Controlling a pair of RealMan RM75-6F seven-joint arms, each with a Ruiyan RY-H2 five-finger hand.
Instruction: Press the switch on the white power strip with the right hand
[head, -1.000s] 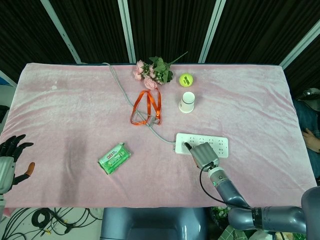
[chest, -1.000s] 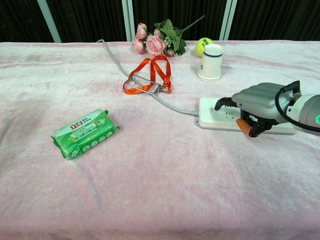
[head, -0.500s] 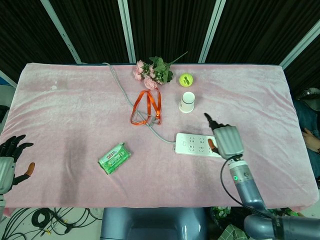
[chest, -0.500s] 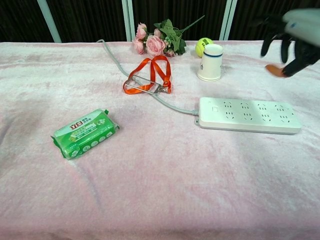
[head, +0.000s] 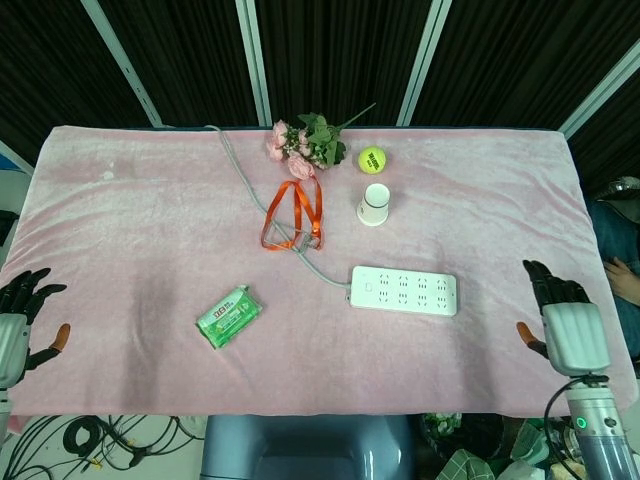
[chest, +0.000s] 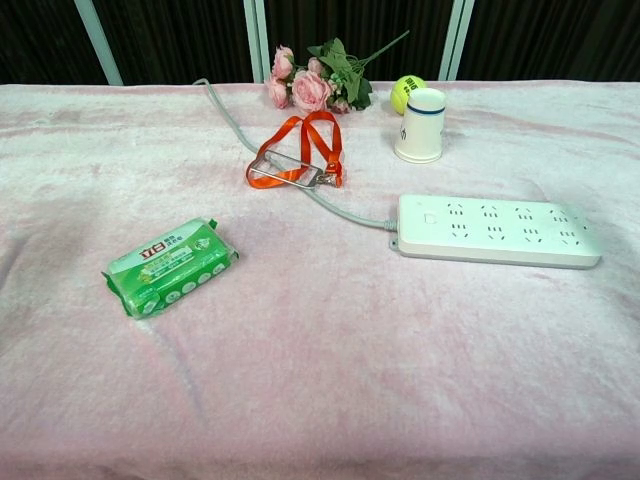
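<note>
1. From the head view, your white power strip (head: 404, 291) lies flat on the pink cloth (head: 150, 220), its grey cable (head: 262, 200) running off from its left end toward the far edge.
2. Your right hand (head: 564, 328) sits well to the right of the strip, at the cloth's right edge, fingers spread and holding nothing. Your left hand (head: 20, 318) is far to the strip's left, at the opposite edge, fingers also apart and empty.
3. Beyond the strip stands a white paper cup (head: 374, 204), upside down; you cannot tell what is inside. A tennis ball (head: 372, 158) and pink flowers (head: 305, 143) lie further back.
4. An orange lanyard (head: 294, 214) lies left of the cup; a green packet (head: 228, 316) lies left of the strip.
5. From the chest view, neither hand shows. The strip (chest: 497, 230) lies right of centre, its switch (chest: 429, 214) at the left end, the cup (chest: 419, 125) just behind it.
</note>
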